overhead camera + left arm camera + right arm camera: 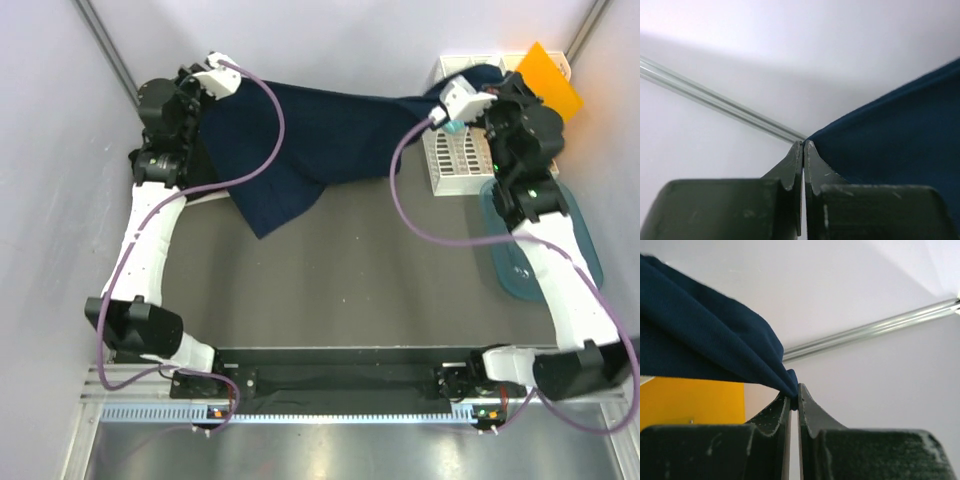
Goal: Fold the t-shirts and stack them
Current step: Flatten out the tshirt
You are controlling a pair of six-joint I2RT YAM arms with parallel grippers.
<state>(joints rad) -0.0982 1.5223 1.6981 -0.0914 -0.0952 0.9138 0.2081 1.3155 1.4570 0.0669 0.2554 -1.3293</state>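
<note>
A navy blue t-shirt (320, 140) hangs stretched between both grippers above the far part of the table, its lower edge sagging toward the mat at the left. My left gripper (205, 85) is shut on the shirt's left corner; the left wrist view shows the jaws closed with the cloth (900, 135) at their tip (804, 145). My right gripper (480, 85) is shut on the right corner; the right wrist view shows bunched navy cloth (715, 345) pinched at the tips (794, 392). A stack of folded shirts, black on top, shows in part at the back left behind the hanging shirt.
A white slotted rack (455, 155) stands at the back right under the right arm. A teal tub (510, 270) lies at the right edge. An orange sheet (548, 75) leans in the back right corner. The dark mat (350, 280) covers the table.
</note>
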